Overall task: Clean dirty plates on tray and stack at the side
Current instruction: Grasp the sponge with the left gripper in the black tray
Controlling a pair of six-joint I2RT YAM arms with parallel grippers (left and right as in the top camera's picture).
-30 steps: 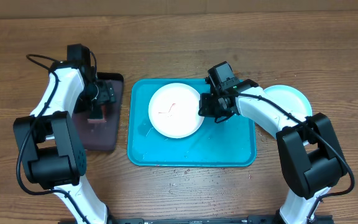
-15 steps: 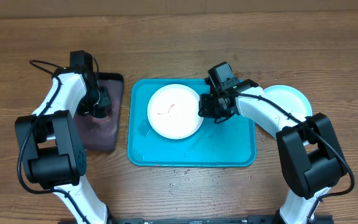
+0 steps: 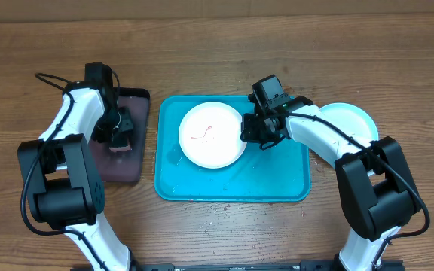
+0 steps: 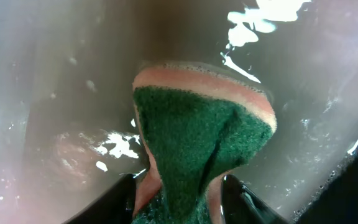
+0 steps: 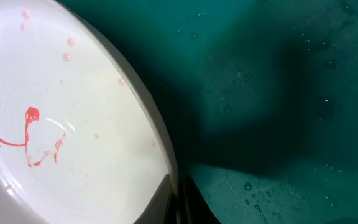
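Green-faced sponge (image 4: 204,130) wetting under way: pinching it in left end effector (image 4: 179,194) left of teal tray (image 3: 277,184), clamping rim of white plate (image 3: 212,134) with right end effector (image 5: 178,200); next, likely bringing sponge onto red smear (image 5: 33,140).

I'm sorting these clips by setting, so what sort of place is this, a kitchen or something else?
Probably a robot test bench staged for dishwashing, not a real kitchen: a wooden table, a red-smeared white round plastic plate on a teal plastic tray, and a green-and-pink sponge at a dark wet tray.
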